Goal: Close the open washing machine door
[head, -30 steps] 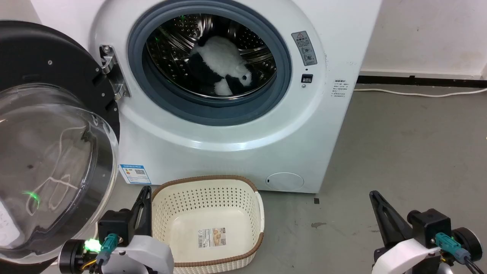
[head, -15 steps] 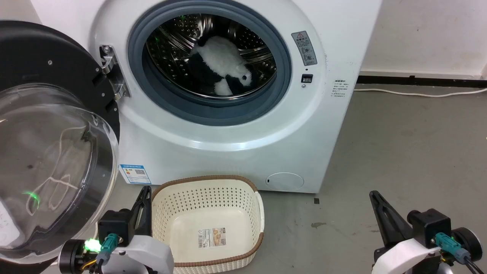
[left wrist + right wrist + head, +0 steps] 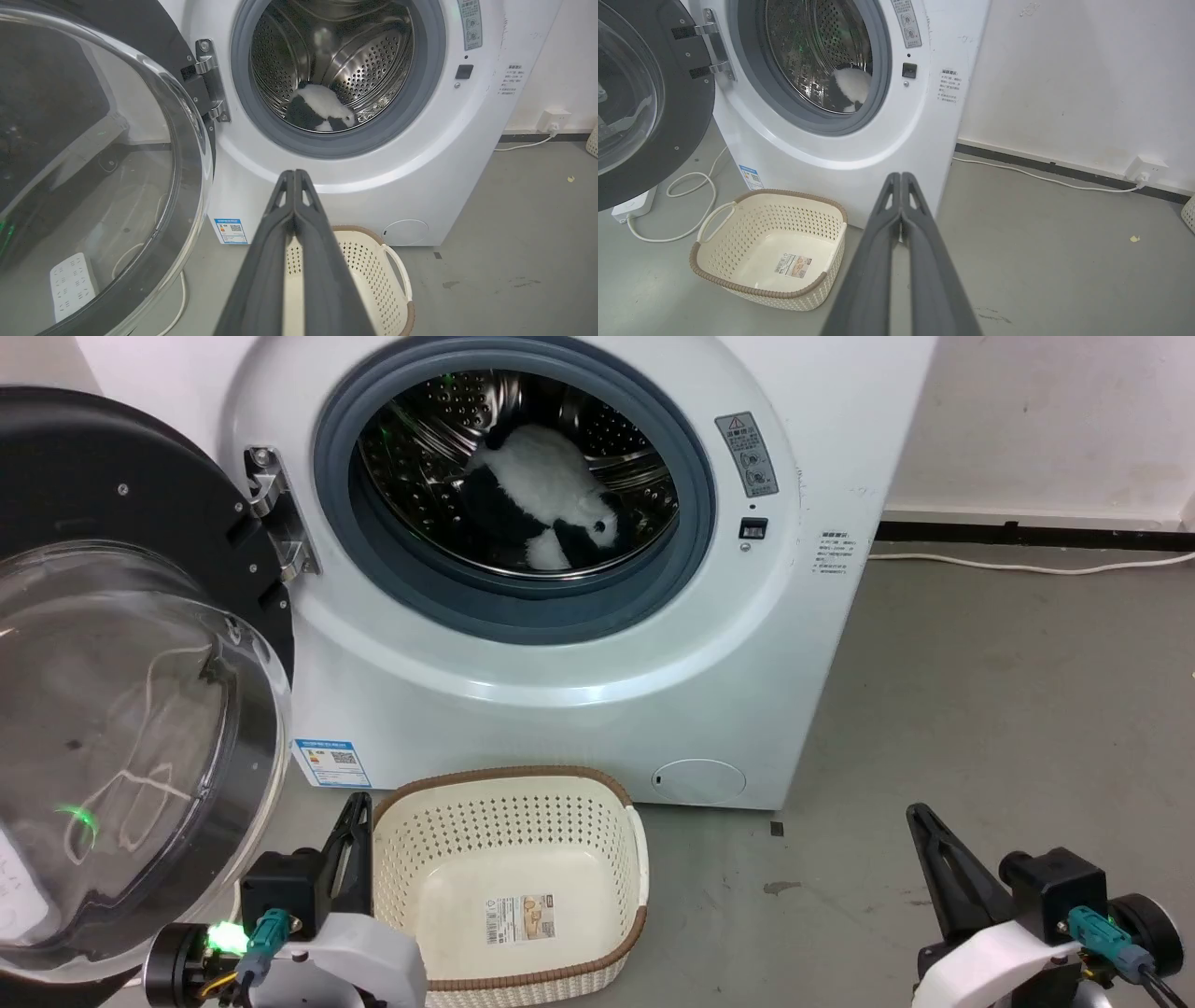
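Observation:
The washing machine door hangs wide open at the left, black rim and bulging glass bowl facing me, held by a metal hinge. The same door fills the left of the left wrist view, and it shows again at the left edge of the right wrist view. The grey-ringed drum opening holds a black-and-white plush toy. My left gripper is shut, low beside the door's glass, holding nothing. My right gripper is shut and empty, low at the right, far from the door.
A cream perforated basket with a brown rim stands on the grey floor in front of the machine, between my grippers. A white cable and power strip lie under the door. Bare floor stretches to the right up to the wall.

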Controlling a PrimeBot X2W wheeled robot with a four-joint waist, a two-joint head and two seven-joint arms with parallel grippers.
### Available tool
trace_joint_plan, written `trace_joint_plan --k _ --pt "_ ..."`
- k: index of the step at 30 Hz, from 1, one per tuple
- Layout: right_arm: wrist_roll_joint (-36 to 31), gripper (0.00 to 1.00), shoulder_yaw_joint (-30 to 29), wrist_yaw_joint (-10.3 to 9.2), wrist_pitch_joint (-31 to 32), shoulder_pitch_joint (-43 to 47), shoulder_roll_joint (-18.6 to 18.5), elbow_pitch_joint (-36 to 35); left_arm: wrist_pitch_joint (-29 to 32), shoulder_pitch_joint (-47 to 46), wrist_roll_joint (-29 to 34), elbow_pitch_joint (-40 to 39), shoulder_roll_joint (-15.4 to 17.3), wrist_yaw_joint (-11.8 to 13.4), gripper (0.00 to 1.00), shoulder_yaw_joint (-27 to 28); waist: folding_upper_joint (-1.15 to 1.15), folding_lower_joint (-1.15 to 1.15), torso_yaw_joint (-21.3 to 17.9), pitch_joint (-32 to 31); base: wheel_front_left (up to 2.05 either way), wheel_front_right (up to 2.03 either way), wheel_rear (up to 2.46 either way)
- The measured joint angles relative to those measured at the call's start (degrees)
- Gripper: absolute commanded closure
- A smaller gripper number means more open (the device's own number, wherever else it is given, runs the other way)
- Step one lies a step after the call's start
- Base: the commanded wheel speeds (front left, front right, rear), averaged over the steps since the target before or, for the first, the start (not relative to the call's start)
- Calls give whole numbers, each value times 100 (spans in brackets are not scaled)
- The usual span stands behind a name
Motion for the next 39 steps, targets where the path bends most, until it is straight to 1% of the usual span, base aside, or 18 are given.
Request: trace_joint_plan --k 6,7,19,27,39 --pt "0 100 0 0 0 -1 0 0 0 0 0 0 0 0 100 0 0 0 0 0 0 0 0" --pt "0 0 1 0 -1 -1 0 0 0 0 0 0 0 0 0 -1 0 0 0 0 0 0 0" --pt "29 0 -44 0 -68 6 0 10 -65 -1 -1 4 0 -2 0 -83 0 0 34 2 0 0 0" --pt "63 0 -68 0 -205 25 0 -5 -190 -2 -3 0 1 -48 0 -160 0 0 246 -31 0 0 0" --pt "78 0 27 0 -332 86 0 -13 -341 4 -5 -60 16 -52 0 -257 0 0 700 -70 0 0 0"
